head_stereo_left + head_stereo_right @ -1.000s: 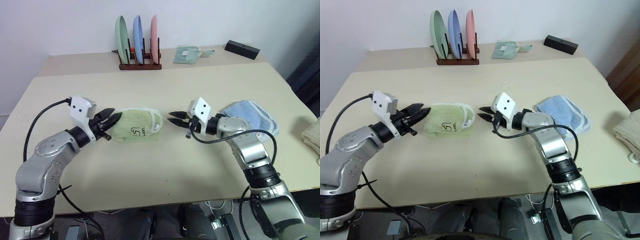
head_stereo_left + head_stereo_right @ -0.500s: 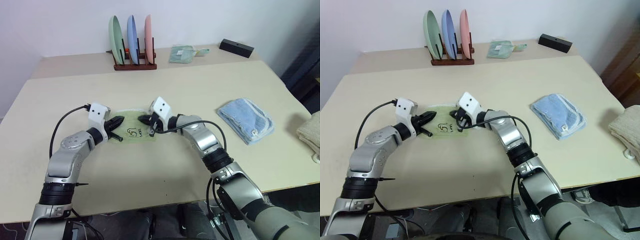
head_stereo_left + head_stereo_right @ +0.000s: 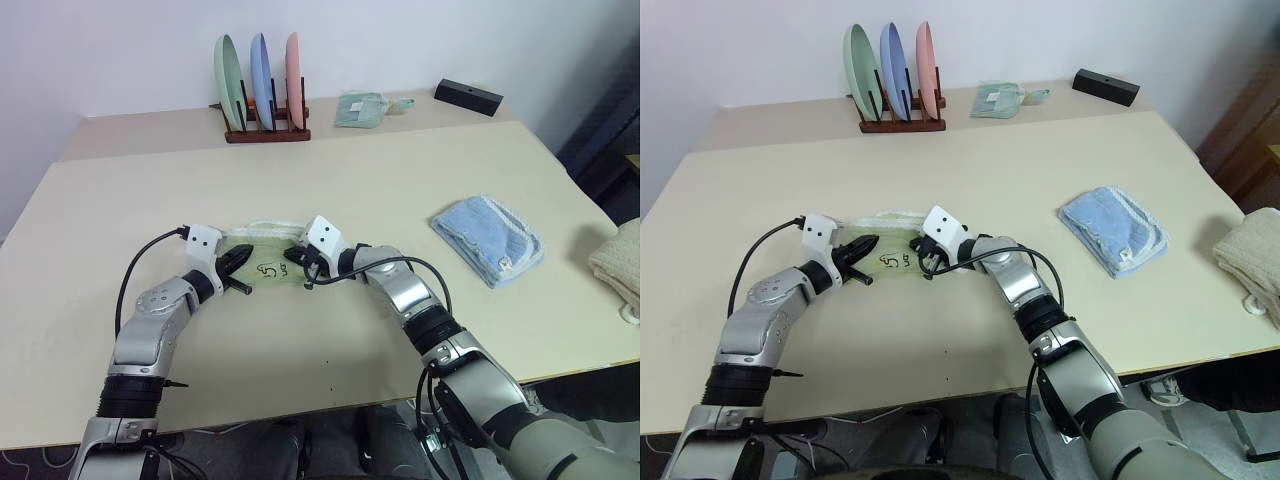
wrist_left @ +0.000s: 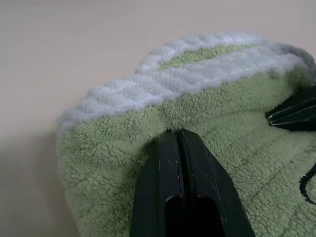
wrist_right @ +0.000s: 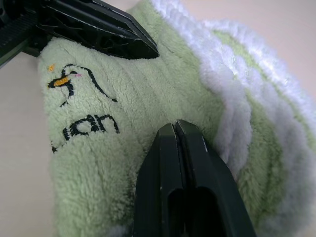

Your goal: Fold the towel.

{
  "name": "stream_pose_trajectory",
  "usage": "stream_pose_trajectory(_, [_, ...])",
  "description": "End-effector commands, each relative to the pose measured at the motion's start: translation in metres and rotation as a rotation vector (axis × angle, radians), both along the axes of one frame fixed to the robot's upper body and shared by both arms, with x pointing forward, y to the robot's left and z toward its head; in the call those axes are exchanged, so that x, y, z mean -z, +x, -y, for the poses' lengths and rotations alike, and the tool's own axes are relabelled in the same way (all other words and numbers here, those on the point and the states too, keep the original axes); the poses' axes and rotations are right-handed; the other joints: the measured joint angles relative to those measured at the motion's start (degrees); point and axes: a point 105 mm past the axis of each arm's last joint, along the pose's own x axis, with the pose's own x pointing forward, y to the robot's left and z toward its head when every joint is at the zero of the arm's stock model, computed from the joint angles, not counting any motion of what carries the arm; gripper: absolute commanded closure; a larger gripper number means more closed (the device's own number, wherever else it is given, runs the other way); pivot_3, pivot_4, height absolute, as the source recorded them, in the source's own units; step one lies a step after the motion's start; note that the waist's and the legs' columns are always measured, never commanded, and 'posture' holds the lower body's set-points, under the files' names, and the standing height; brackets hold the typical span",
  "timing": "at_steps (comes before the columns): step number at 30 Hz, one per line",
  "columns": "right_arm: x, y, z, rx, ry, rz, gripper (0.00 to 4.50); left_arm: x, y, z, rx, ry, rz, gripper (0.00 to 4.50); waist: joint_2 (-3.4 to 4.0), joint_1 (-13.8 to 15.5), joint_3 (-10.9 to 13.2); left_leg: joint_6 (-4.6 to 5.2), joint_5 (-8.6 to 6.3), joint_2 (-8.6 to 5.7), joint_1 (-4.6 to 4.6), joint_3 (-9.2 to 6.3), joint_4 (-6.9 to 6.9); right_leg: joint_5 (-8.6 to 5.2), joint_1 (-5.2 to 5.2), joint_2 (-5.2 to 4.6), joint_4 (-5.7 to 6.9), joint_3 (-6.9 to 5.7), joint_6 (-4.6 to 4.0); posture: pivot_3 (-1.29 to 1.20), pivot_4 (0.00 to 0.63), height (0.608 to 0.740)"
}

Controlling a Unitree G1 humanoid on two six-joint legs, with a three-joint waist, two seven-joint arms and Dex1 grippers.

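Beige table [image 3: 400,190] takes up most of the scene, white wall behind it, with a plate rack [image 3: 262,100] at the far edge, a blue towel [image 3: 490,238] off on the right side, a small teal cloth [image 3: 360,110] and a black box [image 3: 468,97] at the back

Green towel [image 3: 265,262] sits bunched near the middle front of the table, folded over on itself with the white edging stacked along its far side and the embroidered mark facing up

Left gripper [image 3: 238,260] is pressed into the towel's left end, fingers [image 4: 170,163] squeezed together; looks like it's pushing into the pile rather than pinching a layer, but I can't tell for sure. Right gripper [image 3: 297,262] is on the right end, fingers [image 5: 180,148] also closed against the fluff beside the mark, nothing obviously caught between them

Biggest risk from here imo: both tips are only resting on fluffy terry, so when they pull away the top layer could snag or spring back and the fold goes lopsided, or the whole bundle drags across the table
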Motion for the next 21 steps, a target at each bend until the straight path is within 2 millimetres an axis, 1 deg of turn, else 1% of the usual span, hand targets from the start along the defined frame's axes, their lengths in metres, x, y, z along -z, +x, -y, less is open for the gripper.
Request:
stream_pose_trajectory(1, [-0.032, -0.003, 0.008, -0.015, 0.073, 0.049, 3.19, -0.033, -0.005, -0.015, -0.051, -0.051, 0.100, 4.47, 0.00, -0.1, 0.0, 0.00, 0.00, 0.00, -0.07, 0.00, 0.02, 0.00, -0.06, 0.00, 0.00, 0.00, 0.00, 0.00, 0.150, 0.740])
stream_pose_trajectory(3, [-0.043, -0.011, 0.014, -0.043, 0.073, 0.092, 2.25, -0.044, -0.013, -0.023, -0.071, -0.120, 0.111, 4.47, 0.00, -0.1, 0.0, 0.00, 0.00, 0.00, -0.13, 0.00, 0.01, 0.00, -0.14, 0.00, 0.01, 0.01, 0.00, 0.00, 0.150, 0.740])
stream_pose_trajectory(4, [-0.049, -0.017, 0.017, -0.056, 0.075, 0.115, 1.79, -0.051, -0.018, -0.031, -0.095, -0.157, 0.119, 4.21, 0.00, -0.1, 0.0, 0.00, 0.00, 0.00, -0.14, 0.00, 0.00, 0.00, -0.15, 0.00, 0.01, 0.01, 0.00, 0.00, 0.150, 0.740])
stream_pose_trajectory(5, [-0.053, -0.021, 0.020, -0.067, 0.072, 0.133, 1.25, -0.056, -0.021, -0.037, -0.118, -0.178, 0.121, 3.90, -0.01, -0.1, 0.0, 0.00, 0.00, 0.00, -0.14, 0.00, -0.01, 0.00, -0.15, 0.00, 0.01, 0.01, 0.00, 0.00, 0.150, 0.740])
stream_pose_trajectory(6, [-0.056, -0.027, 0.024, -0.081, 0.065, 0.152, 0.82, -0.058, -0.024, -0.044, -0.147, -0.196, 0.108, 3.64, -0.01, -0.1, 0.0, 0.00, 0.00, 0.01, -0.15, 0.00, -0.01, 0.00, -0.15, 0.00, 0.00, 0.01, 0.00, 0.00, 0.150, 0.740])
stream_pose_trajectory(7, [-0.058, -0.031, 0.027, -0.090, 0.056, 0.167, 0.32, -0.057, -0.027, -0.051, -0.176, -0.208, 0.087, 3.16, -0.01, 0.0, 0.0, 0.00, -0.01, 0.01, -0.11, 0.00, -0.01, 0.00, -0.13, 0.00, 0.01, 0.01, 0.00, 0.00, 0.150, 0.740])
stream_pose_trajectory(8, [-0.060, -0.035, 0.030, -0.096, 0.048, 0.181, 0.00, -0.051, -0.028, -0.059, -0.220, -0.209, 0.040, 2.67, -0.01, 0.0, 0.0, -0.01, -0.01, 0.01, -0.12, 0.00, -0.01, 0.00, -0.13, 0.00, 0.00, 0.01, 0.00, 0.00, 0.150, 0.740])
stream_pose_trajectory(10, [-0.063, -0.043, 0.034, -0.110, 0.038, 0.193, 0.00, -0.033, -0.031, -0.070, -0.290, -0.219, -0.071, 1.66, -0.01, 0.0, 0.0, -0.01, -0.01, 0.01, -0.09, 0.00, -0.01, 0.00, -0.11, 0.01, 0.01, 0.03, 0.00, 0.00, 0.150, 0.740])
stream_pose_trajectory(12, [-0.065, -0.048, 0.035, -0.124, 0.030, 0.201, 0.00, -0.021, -0.033, -0.070, -0.299, -0.301, -0.170, 0.59, -0.02, 0.1, 0.0, -0.01, -0.01, 0.01, -0.08, 0.01, 0.00, 0.00, -0.08, 0.01, 0.01, 0.03, 0.01, 0.00, 0.150, 0.740])
stream_pose_trajectory(13, [-0.066, -0.049, 0.035, -0.129, 0.026, 0.206, 0.00, -0.017, -0.034, -0.067, -0.284, -0.326, -0.208, 0.06, -0.02, 0.2, 0.0, -0.01, -0.01, 0.00, -0.08, 0.00, 0.01, 0.00, -0.07, 0.01, 0.00, 0.03, 0.01, 0.00, 0.150, 0.740])
stream_pose_trajectory(16, [-0.067, -0.055, 0.034, -0.154, 0.009, 0.227, 0.00, -0.011, -0.035, -0.047, -0.194, -0.432, -0.294, 0.02, -0.04, 0.5, 0.0, -0.01, -0.01, 0.00, -0.08, 0.00, 0.02, 0.00, -0.07, 0.00, 0.00, 0.02, 0.01, 0.00, 0.150, 0.740])
stream_pose_trajectory(21, [-0.071, -0.060, 0.032, -0.172, 0.012, 0.246, 0.00, -0.012, -0.031, -0.025, -0.100, -0.487, -0.348, 0.02, -0.06, 1.2, 0.0, -0.01, -0.01, 0.00, -0.07, 0.01, 0.06, 0.00, -0.04, 0.00, 0.00, 0.02, 0.01, 0.00, 0.150, 0.740])
